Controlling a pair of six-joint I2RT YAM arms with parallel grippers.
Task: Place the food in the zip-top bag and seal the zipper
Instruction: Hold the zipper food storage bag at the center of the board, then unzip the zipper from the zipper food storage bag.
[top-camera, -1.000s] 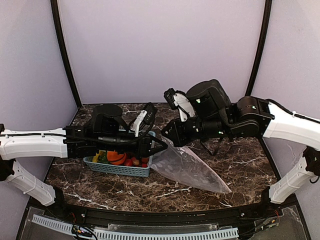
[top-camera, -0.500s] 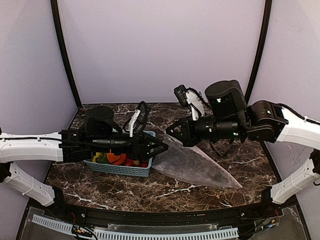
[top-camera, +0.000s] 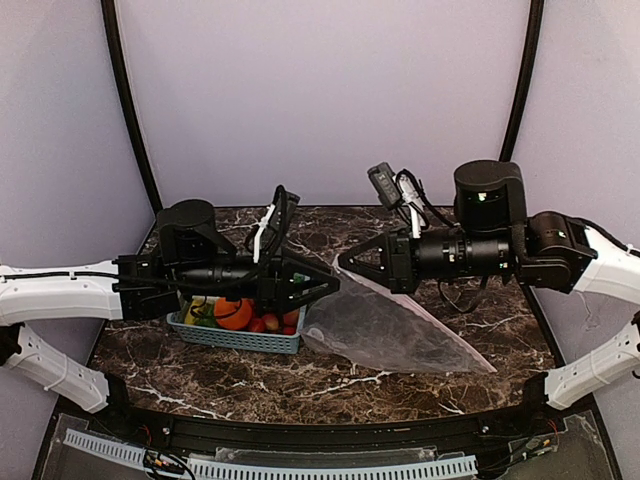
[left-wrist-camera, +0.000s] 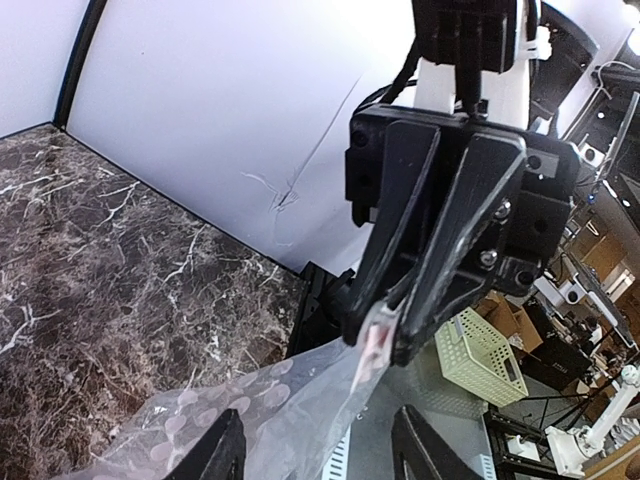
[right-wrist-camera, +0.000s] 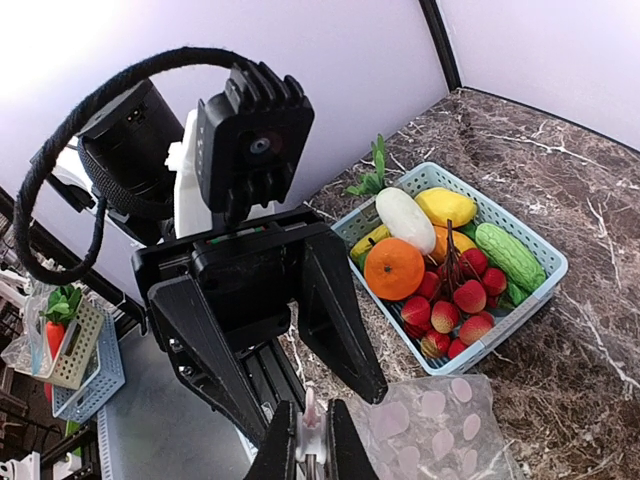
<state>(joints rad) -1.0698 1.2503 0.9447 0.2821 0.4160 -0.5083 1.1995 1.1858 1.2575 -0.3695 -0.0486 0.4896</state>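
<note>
no food is being seen inside the zip-top bag (top-camera: 395, 330) so far. the pouch is lying flat and see-through on the worktop (top-camera: 500, 310), stretching from the middle toward the right near corner, with its left end being lifted clear of the surface. that raised edge is being pinched by the right tool (top-camera: 344, 262), whose jaws are pressed together on the film. the left tool (top-camera: 328, 288) is being held just in front of it with its jaws spread and nothing gripped between them; in the left wrist view the dotted film is only being seen below them.

all the food is being kept in the light blue basket (top-camera: 240, 342) toward the left edge of the worktop: an orange (right-wrist-camera: 393, 268), a white radish (right-wrist-camera: 405, 218), a yellow pepper (right-wrist-camera: 446, 206), a cucumber (right-wrist-camera: 508, 255), lychees (right-wrist-camera: 462, 296) and leafy greens (right-wrist-camera: 374, 165).

the task is being judged as barely begun. the mouth is not being shown parted, every piece is yet to be carried over, and the zipper, which cannot be made out here, is yet to be sealed.
</note>
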